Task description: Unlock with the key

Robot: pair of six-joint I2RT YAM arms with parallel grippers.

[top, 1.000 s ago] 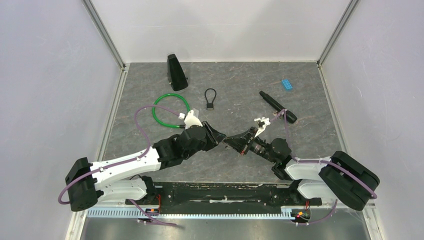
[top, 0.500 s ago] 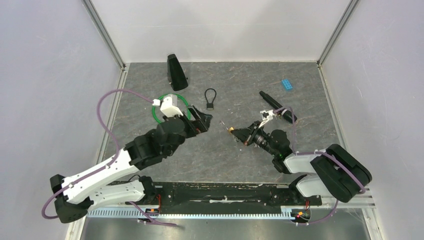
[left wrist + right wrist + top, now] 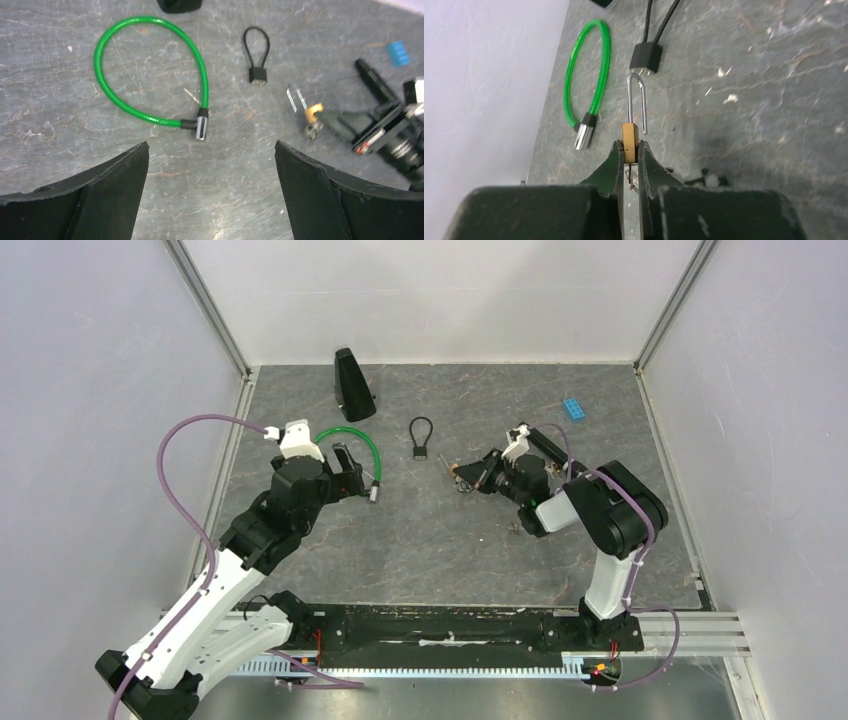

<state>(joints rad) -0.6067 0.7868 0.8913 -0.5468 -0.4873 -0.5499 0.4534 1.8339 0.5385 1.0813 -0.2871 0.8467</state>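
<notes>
While your left gripper (image 3: 211, 145) hangs wide-jawed and empty above the green cable lock (image 3: 202, 75), with a small black loop lock (image 3: 257, 75) just beyond it, the task's thing sits further right: the brass padlock (image 3: 629, 136), pinched by its body in your right gripper (image 3: 629, 148) near the table's (image 3: 450, 540) middle. Its shackle (image 3: 635, 75) shows one leg free, so I judge the unlocking done. The key sits in the lock. No containers are in view.

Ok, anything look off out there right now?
Only the padlock in the right tool: one shackle leg is free of the body, so it looks already open. Nothing else stands out.
</notes>
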